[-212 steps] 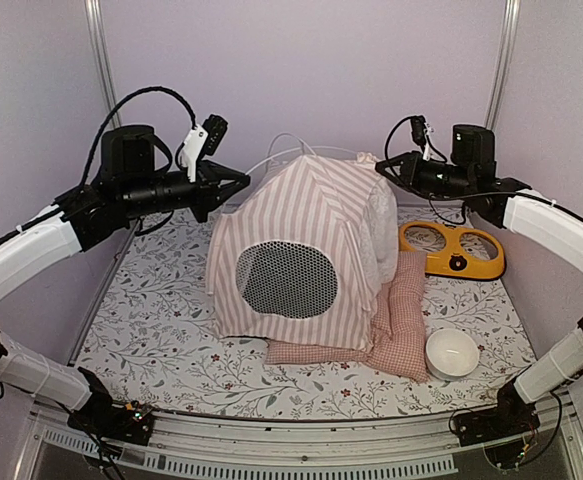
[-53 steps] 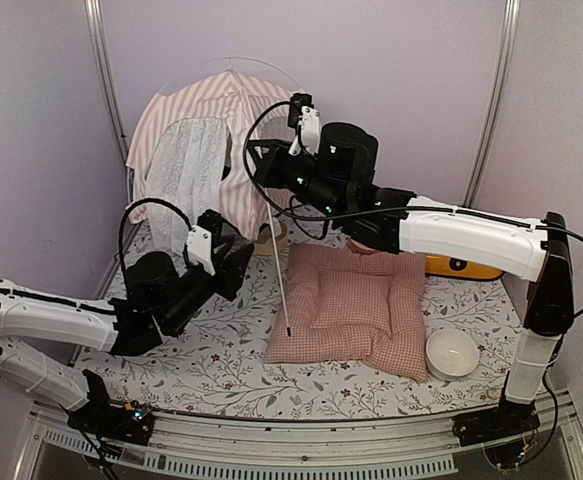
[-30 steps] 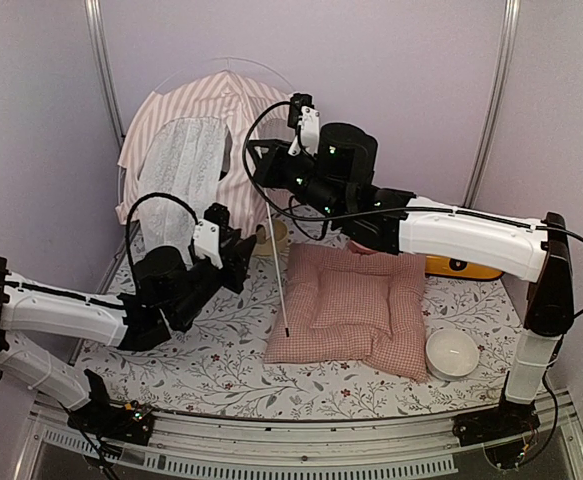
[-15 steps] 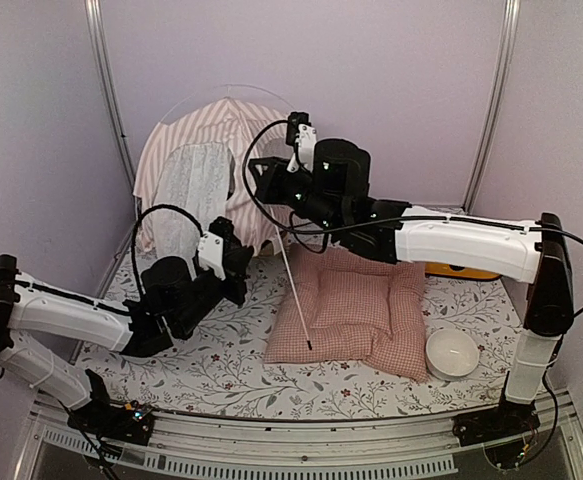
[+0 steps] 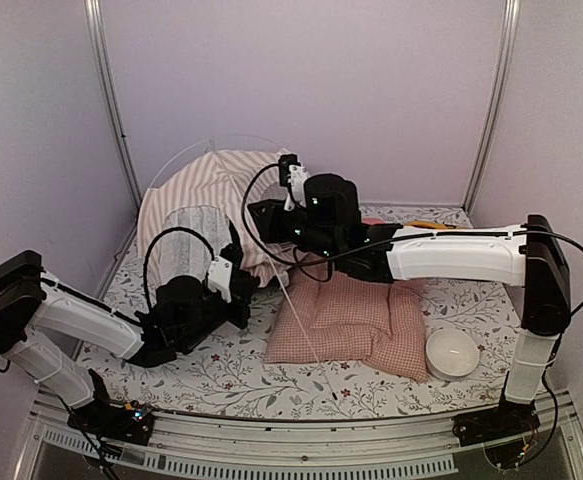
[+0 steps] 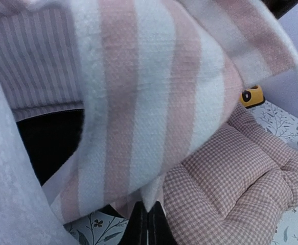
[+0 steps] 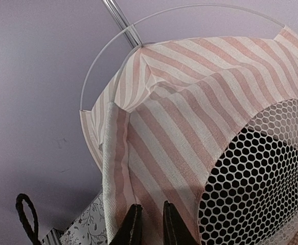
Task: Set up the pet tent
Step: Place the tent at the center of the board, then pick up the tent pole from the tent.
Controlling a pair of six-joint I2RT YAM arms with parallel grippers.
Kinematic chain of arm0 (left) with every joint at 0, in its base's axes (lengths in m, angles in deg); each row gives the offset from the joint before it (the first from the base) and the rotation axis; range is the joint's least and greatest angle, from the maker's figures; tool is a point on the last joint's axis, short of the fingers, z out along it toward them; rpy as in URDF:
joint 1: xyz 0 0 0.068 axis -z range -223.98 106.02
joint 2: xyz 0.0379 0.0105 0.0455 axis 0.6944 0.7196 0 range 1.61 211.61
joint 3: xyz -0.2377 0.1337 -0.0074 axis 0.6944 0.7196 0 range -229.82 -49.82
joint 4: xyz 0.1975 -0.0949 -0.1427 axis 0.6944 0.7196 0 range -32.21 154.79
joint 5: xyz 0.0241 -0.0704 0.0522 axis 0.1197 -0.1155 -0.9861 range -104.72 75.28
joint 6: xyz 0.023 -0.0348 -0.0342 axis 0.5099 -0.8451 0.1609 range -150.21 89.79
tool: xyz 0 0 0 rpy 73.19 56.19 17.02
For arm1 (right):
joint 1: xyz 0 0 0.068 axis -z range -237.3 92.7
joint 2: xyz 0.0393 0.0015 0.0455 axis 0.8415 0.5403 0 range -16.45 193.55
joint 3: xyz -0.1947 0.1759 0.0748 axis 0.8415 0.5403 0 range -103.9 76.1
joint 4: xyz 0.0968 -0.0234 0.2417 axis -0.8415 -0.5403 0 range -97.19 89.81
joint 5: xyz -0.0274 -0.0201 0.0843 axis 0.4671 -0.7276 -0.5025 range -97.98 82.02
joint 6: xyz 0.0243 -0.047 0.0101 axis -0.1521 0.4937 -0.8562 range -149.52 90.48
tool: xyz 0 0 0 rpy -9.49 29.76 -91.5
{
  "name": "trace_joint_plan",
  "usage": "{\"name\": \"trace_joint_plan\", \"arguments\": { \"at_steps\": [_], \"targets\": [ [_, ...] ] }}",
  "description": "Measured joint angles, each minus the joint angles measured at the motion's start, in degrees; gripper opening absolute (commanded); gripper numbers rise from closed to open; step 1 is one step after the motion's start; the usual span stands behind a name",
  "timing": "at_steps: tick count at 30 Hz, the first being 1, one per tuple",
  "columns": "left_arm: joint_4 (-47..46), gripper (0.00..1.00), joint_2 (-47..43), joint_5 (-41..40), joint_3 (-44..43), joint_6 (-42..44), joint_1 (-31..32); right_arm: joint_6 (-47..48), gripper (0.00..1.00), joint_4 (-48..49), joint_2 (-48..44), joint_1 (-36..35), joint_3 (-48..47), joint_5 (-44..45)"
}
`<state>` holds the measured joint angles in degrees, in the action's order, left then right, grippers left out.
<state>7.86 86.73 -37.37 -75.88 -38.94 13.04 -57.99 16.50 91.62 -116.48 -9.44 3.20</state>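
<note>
Left gripper (image 6: 147,224) pinched shut on a corner of the tent (image 6: 154,102), cushion (image 6: 225,173) just to its right — right gripper (image 7: 150,224) stood slightly parted, striped fabric between.

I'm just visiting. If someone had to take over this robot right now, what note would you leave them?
Left gripper: shut, seemingly pinching a bottom corner of the pet tent.
Right gripper: jaws slightly apart against the tent's striped wall beside the mesh window; grip unclear.
Tent: back left, slumped, not standing squarely. One thin white pole slants loose across the pink cushion.
To do: probably seat that pole and straighten the tent.
</note>
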Motion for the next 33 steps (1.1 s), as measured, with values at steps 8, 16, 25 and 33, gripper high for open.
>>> {"name": "trace_joint_plan", "arguments": {
  "at_steps": [8, 16, 25, 33],
  "targets": [
    [-0.4, 0.00, 0.0, 0.2, 0.1, -1.4, 0.0, 0.3, 0.53, -1.3, -1.2, 0.1, 4.0, -1.1],
    [-0.4, 0.00, 0.0, 0.1, 0.5, -2.0, 0.0, 1.2, 0.99, -3.9, -8.5, 0.2, 9.3, -1.0],
    [-0.4, 0.00, 0.0, 0.1, 0.5, -2.1, -0.1, 1.4, 0.99, -7.0, -19.7, 0.9, 17.8, -1.5],
    [-0.4, 0.00, -0.3, 0.2, 0.5, -2.0, -0.2, -1.2, 0.92, -9.0, -29.3, 5.0, 30.7, -16.4]
  ]
}}
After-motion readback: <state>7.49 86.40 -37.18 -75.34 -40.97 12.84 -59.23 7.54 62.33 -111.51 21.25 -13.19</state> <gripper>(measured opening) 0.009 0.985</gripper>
